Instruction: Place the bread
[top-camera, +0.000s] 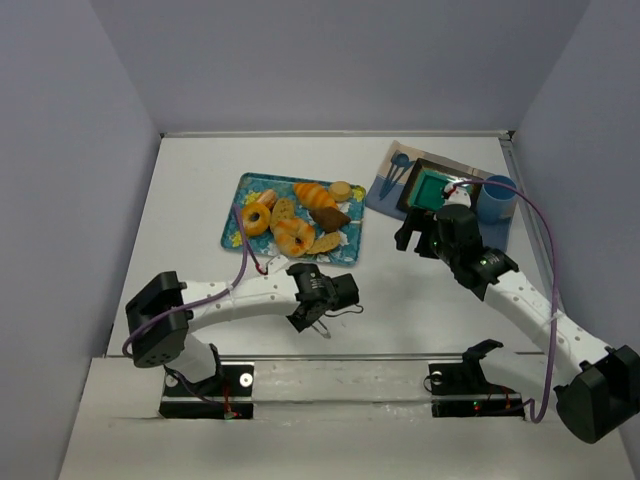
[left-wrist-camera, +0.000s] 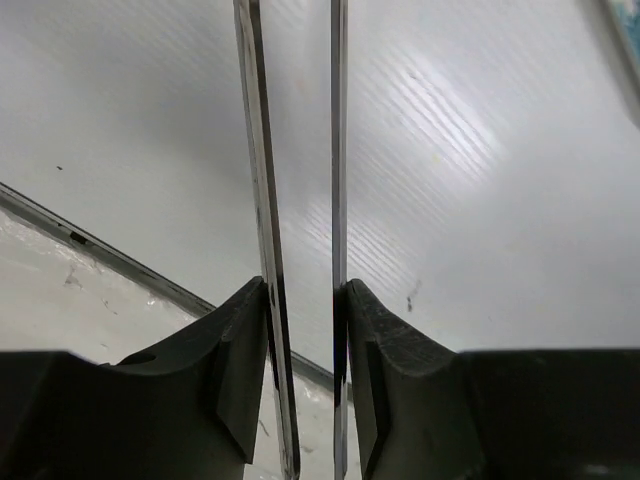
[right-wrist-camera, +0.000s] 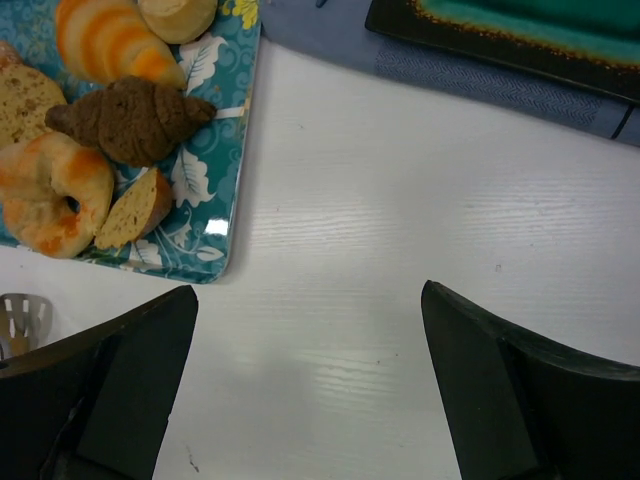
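**Left arm pinches tongs; the bread waits on its tray**

Picture the table from above, with the arm bases at six o'clock. The left gripper (left-wrist-camera: 308, 345) has its jaws pressed in on thin metal tongs (left-wrist-camera: 262, 200). One blade lies against each finger, with a narrow gap between the blades. It sits near the table's middle, just at six o'clock of a teal patterned tray (right-wrist-camera: 222, 150).

The bread (top-camera: 293, 237) lies on that tray, at about eleven o'clock. There are rolls, a ring-shaped piece, croissants and slices, packed close and touching.

At two o'clock a teal square plate (top-camera: 432, 187) rests on a blue placemat (top-camera: 385, 185), with a blue cup (top-camera: 497, 198) at its three o'clock. The right gripper (right-wrist-camera: 308, 290) hovers between tray and plate, jaws spread wide and holding nothing.

I see three likely troubles:
- The slim blades could twist or slide in the fingers.
- Tongs squeezed this near together may not open enough to take a piece.
- The crowded pieces may drag a neighbour off the tray.
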